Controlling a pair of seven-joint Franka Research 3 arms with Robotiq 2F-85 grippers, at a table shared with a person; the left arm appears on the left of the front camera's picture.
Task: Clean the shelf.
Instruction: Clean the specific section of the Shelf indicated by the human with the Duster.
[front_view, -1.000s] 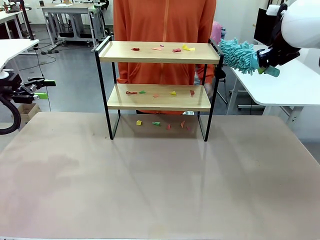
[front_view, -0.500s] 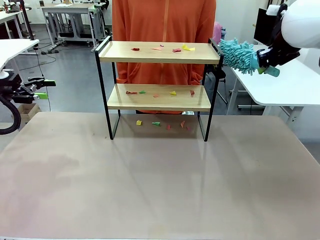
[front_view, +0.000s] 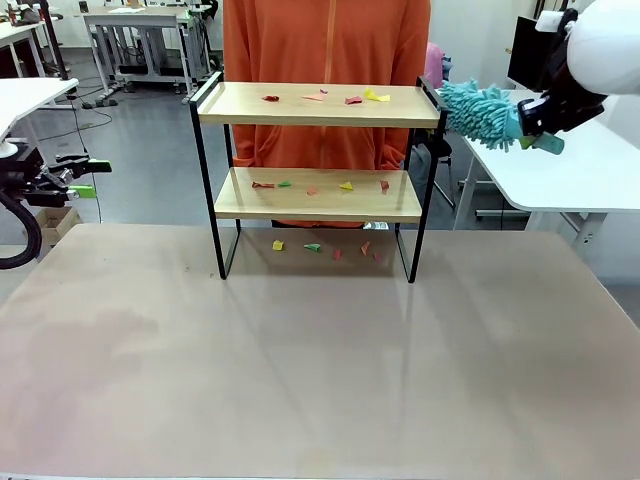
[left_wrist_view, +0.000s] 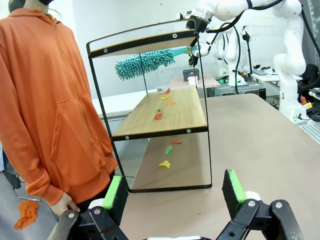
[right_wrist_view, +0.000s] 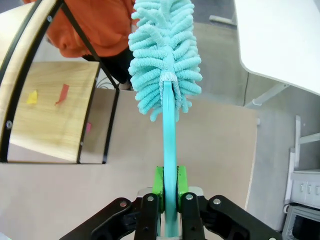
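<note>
The shelf (front_view: 240, 103) stands at the table's far middle, two wooden boards in a black frame. Coloured paper scraps lie on its top board (front_view: 346, 99), on its lower board (front_view: 312, 187) and on the table beneath (front_view: 318, 247). My right gripper (front_view: 538, 122) is shut on the handle of a teal fluffy duster (front_view: 480, 110), whose head hangs just off the top board's right end. In the right wrist view the duster (right_wrist_view: 165, 55) rises from the gripper (right_wrist_view: 169, 176). My left gripper (front_view: 85, 178) rests far left, open and holding nothing (left_wrist_view: 172, 192), facing the shelf (left_wrist_view: 175, 107).
A person in an orange hoodie (front_view: 325, 40) stands close behind the shelf. White side tables stand at left (front_view: 25, 95) and right (front_view: 580, 170). The beige tabletop (front_view: 320, 380) in front of the shelf is wide and bare.
My right gripper and the duster have drifted slightly to the right. The person's hand near the shelf's right legs has withdrawn. The left arm has not moved.
</note>
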